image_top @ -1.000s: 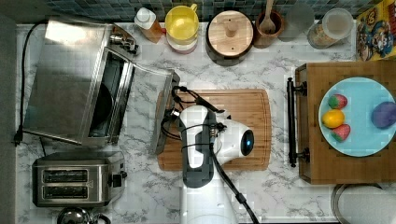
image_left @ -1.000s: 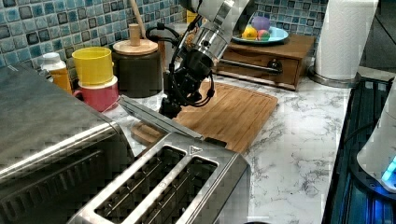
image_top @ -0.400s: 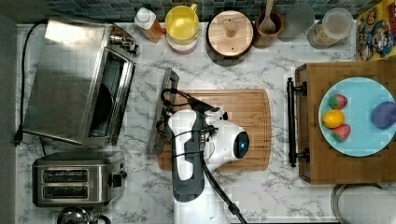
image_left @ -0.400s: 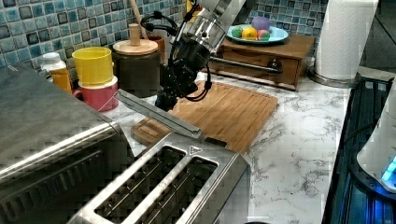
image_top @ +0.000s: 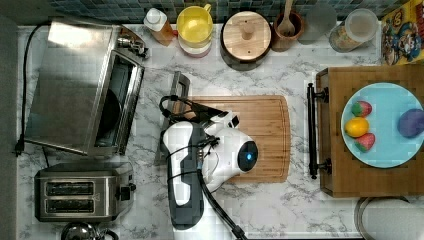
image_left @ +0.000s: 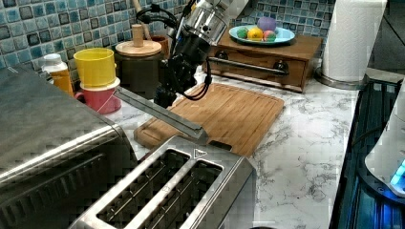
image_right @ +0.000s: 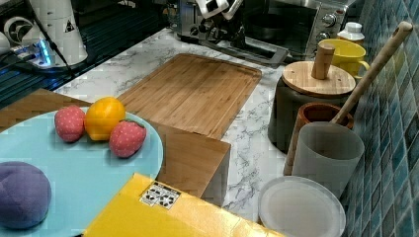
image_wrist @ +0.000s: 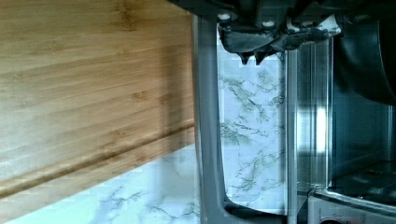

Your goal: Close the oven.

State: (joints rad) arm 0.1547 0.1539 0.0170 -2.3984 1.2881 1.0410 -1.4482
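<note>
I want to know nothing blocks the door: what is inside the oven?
The oven cavity looks dark, with a round dark pan-like shape inside. Its deeper interior is hidden by the roof. The gripper sits at the open door.

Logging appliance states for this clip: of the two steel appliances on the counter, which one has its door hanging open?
The oven, the larger box with its glass door folded down beside the gripper. The two-slot toaster has no door.

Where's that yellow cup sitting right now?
In the top view the yellow cup sits at the back of the counter by the tiled wall, between the small bottle and the wooden-lidded canister.
</note>
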